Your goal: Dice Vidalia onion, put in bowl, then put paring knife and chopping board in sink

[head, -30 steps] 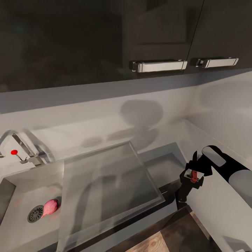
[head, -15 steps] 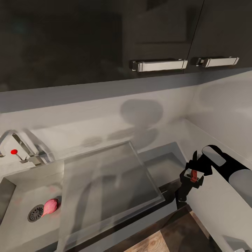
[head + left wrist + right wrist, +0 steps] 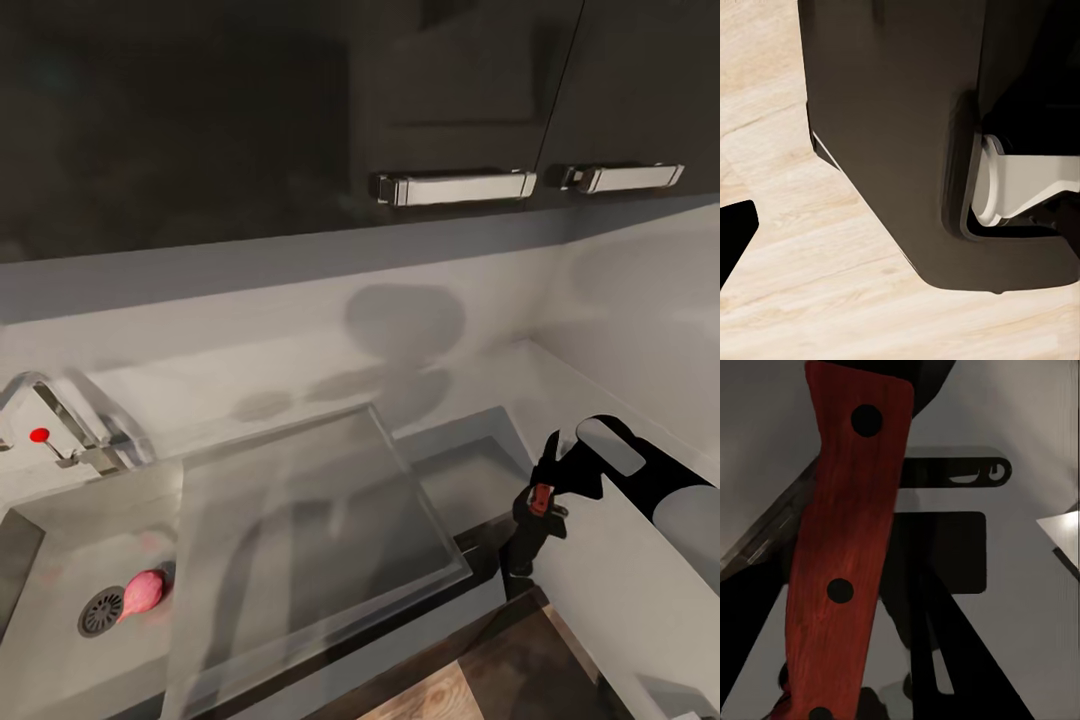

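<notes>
Nearby, right fingers (image 3: 540, 503) clamped on paring knife (image 3: 541, 497), sink (image 3: 60, 520) leftward.

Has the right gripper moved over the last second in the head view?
Yes. The right gripper, shut on the knife, has shifted and turned slightly to the left.

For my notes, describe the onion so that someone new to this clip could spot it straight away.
Start at the steel sink at the lower left of the head view, below the chrome tap with its red dot. On the basin floor, beside the round drain, lies the onion. It is the small pinkish-red bulb with a pointed tip, the only coloured thing in the grey basin.
</notes>
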{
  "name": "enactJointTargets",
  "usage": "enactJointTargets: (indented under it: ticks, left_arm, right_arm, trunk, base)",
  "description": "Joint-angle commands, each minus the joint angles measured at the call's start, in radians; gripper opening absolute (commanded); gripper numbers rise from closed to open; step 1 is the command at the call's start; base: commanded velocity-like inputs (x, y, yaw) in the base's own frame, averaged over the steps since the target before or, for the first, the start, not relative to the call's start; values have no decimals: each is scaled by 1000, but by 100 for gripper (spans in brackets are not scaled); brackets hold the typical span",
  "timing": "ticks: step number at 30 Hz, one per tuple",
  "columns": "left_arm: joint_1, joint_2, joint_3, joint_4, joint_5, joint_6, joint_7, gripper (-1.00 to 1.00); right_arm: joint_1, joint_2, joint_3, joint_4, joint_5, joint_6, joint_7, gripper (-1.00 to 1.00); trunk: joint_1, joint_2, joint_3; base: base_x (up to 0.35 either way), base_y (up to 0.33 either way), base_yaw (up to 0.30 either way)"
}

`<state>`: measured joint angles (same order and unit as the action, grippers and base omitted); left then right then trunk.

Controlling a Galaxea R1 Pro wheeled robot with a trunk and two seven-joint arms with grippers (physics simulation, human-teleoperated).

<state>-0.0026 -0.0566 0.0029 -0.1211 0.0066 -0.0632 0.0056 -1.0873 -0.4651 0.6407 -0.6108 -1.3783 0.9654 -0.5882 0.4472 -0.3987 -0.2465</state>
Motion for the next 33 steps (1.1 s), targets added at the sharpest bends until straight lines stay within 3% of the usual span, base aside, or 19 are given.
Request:
enactJointTargets:
  ticks: [1, 27, 33]
  left_arm:
    - [0, 0, 0, 0, 1, -3, 1, 100]
    - [0, 0, 0, 0, 1, -3, 1, 100]
    - [0, 0, 0, 0, 1, -3, 1, 100]
  right_arm:
    - [0, -1, 10, 8, 12, 6, -10, -100]
    - [0, -1, 10, 2, 10, 4, -8, -100]
    - [0, -1, 10, -2, 10, -57, -5, -100]
  trunk:
    - [3, -1, -1]
    - [3, -1, 42]
    - [3, -1, 51]
  base:
    - [0, 0, 0]
    - [0, 0, 0]
    - [-50, 0, 0]
